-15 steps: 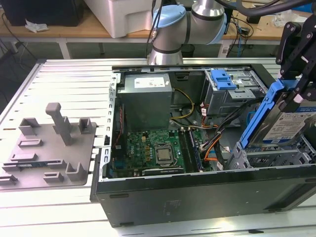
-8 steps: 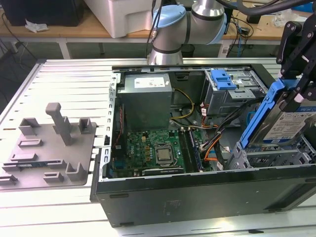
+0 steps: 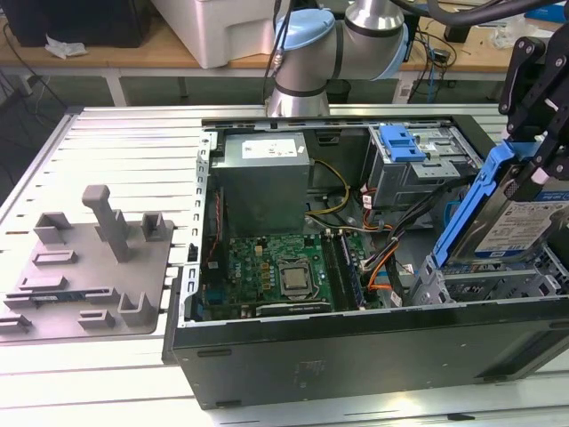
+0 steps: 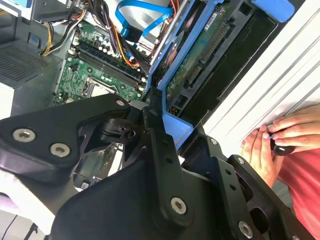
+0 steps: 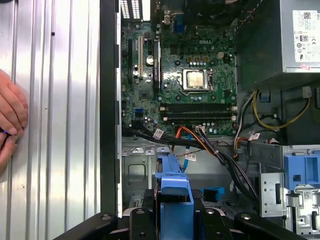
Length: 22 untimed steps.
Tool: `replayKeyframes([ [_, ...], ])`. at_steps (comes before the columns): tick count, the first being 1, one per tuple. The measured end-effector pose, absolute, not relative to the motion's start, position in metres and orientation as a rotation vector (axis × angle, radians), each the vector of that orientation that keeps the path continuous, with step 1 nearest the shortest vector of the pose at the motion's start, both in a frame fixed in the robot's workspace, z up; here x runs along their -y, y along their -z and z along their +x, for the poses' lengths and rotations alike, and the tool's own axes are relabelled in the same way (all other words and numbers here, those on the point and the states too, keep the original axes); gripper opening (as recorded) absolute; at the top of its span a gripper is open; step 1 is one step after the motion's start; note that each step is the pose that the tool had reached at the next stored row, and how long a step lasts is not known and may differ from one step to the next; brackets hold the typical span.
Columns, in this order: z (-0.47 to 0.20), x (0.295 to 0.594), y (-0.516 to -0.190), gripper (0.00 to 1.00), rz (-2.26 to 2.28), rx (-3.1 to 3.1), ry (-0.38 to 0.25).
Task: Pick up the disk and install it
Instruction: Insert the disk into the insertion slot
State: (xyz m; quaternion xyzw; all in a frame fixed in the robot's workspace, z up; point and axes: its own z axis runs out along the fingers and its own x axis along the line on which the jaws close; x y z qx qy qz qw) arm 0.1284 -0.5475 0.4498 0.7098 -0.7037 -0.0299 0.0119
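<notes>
The disk (image 3: 514, 227), a silver drive with a blue-and-white label in a blue carrier frame (image 3: 471, 200), hangs tilted at the exterior view's right. It sits over the grey drive cage (image 3: 480, 286) at the front corner of the open computer case (image 3: 356, 342). My black gripper (image 3: 532, 169) is part open at the top of the carrier. In the second wrist view the disk's green underside (image 4: 200, 55) and the carrier (image 4: 176, 129) run away from the fingers (image 4: 160, 145). The first wrist view shows the carrier's blue edge (image 5: 172, 187) between the jaws, above the cage floor.
Inside the case lie the motherboard (image 3: 276, 267), the power supply (image 3: 264, 178), cable bundles (image 3: 382, 258) and a second cage with a blue latch (image 3: 400, 142). A grey fixture (image 3: 89, 258) lies at the exterior view's left. A person's hand (image 4: 280, 135) rests on the ribbed table beside the case.
</notes>
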Motion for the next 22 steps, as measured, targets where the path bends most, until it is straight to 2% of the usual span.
replayKeyframes([
  [22, 0.1286, 0.5486, -0.4463, 0.37, 2.213, 2.194, 0.093],
])
